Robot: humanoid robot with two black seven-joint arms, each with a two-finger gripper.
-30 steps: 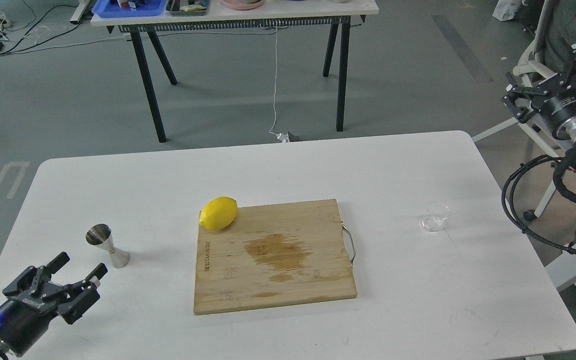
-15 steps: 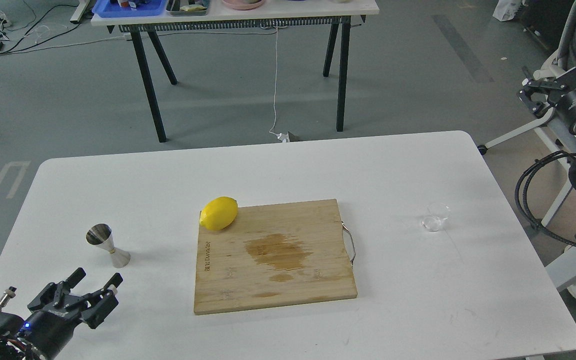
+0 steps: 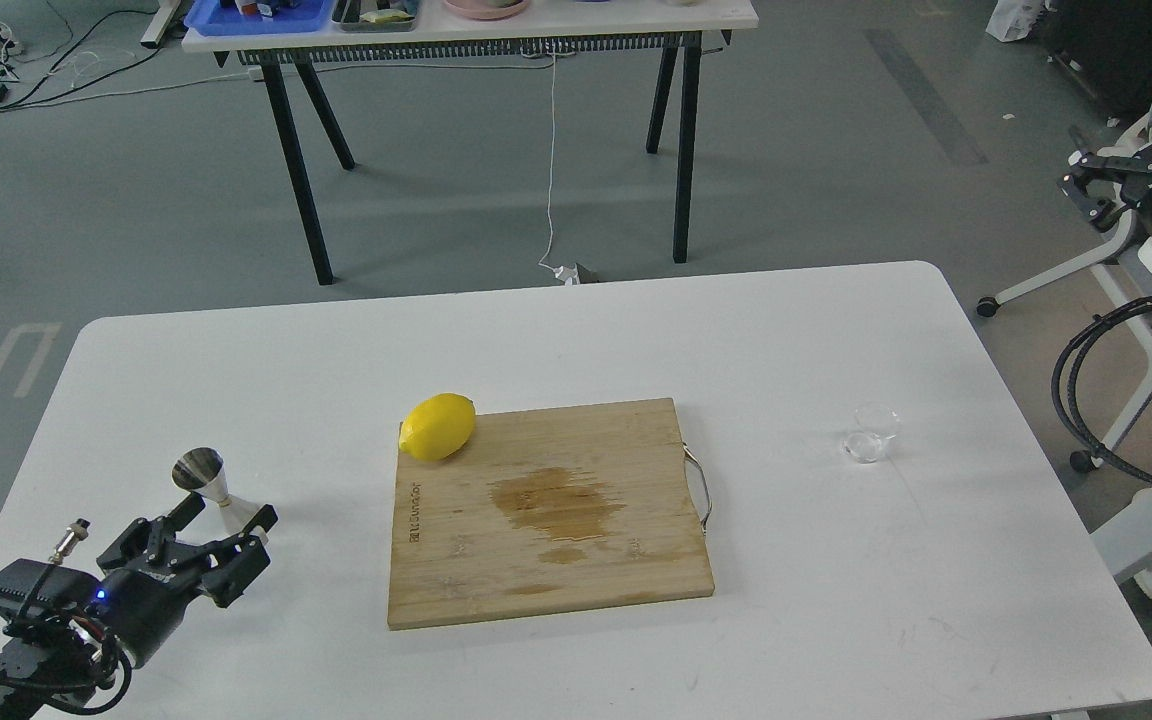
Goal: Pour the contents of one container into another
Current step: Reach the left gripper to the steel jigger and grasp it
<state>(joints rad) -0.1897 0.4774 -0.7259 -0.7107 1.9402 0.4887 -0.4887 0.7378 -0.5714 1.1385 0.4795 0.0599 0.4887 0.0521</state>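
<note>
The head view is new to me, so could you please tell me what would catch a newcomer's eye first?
The bright yellow lemon stands out at once, lying on the far left corner of the wooden cutting board in the middle of the white table; a dark wet-looking stain marks the board's centre. Next comes the left gripper, open beside the steel jigger at the left. A small clear glass cup stands alone at the right.

Single head view, aimed forward and down from above the near edge of the white table (image 3: 796, 330), cutting board (image 3: 546, 510) centred, whole tabletop framed at middling range, floor seen beyond.
</note>
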